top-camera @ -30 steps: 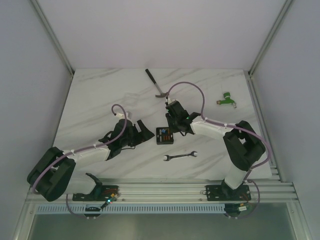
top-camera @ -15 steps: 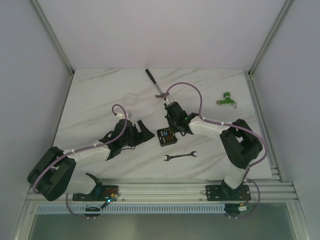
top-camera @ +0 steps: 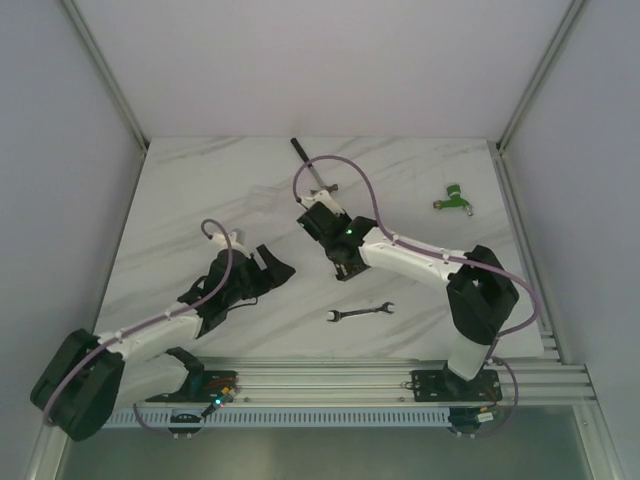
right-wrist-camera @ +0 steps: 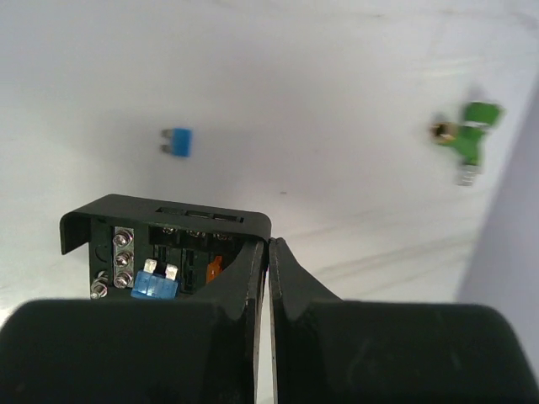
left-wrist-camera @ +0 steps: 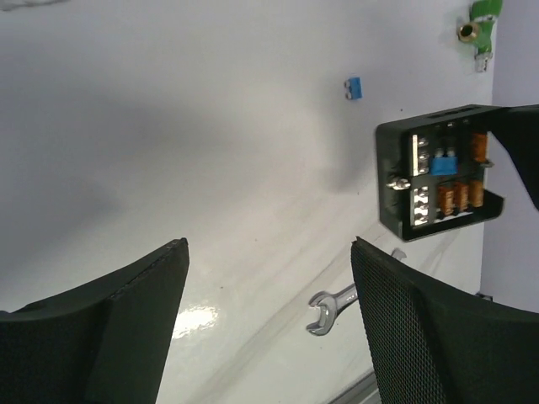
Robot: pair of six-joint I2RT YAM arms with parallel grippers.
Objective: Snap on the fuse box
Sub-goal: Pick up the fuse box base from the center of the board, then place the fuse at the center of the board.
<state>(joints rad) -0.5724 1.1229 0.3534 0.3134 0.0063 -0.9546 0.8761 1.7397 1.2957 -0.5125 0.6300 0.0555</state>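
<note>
The fuse box (right-wrist-camera: 160, 220) is a small black open box with a blue fuse and orange fuses inside. My right gripper (right-wrist-camera: 269, 252) is shut on its right wall, one finger inside and one outside. In the left wrist view the fuse box (left-wrist-camera: 394, 185) hangs tilted, its open face turned toward the left arm, and seems raised off the marble. From above, the fuse box (top-camera: 346, 269) is mostly hidden under the right gripper (top-camera: 340, 258). My left gripper (left-wrist-camera: 269, 320) stands wide open over bare table to the left, nothing between its fingers; in the top view the left gripper (top-camera: 276, 266) sits left of the box.
A silver wrench (top-camera: 360, 313) lies near the front; the wrench (left-wrist-camera: 333, 305) shows by the left gripper's right finger. A loose blue fuse (right-wrist-camera: 178, 141) lies beyond the box. A green fitting (top-camera: 452, 197) sits at the back right, a hammer (top-camera: 310, 165) at the back.
The right gripper shut on the fuse box wall and swung left and back with it, tilting the box. The left arm drew back toward the near left, still open.
</note>
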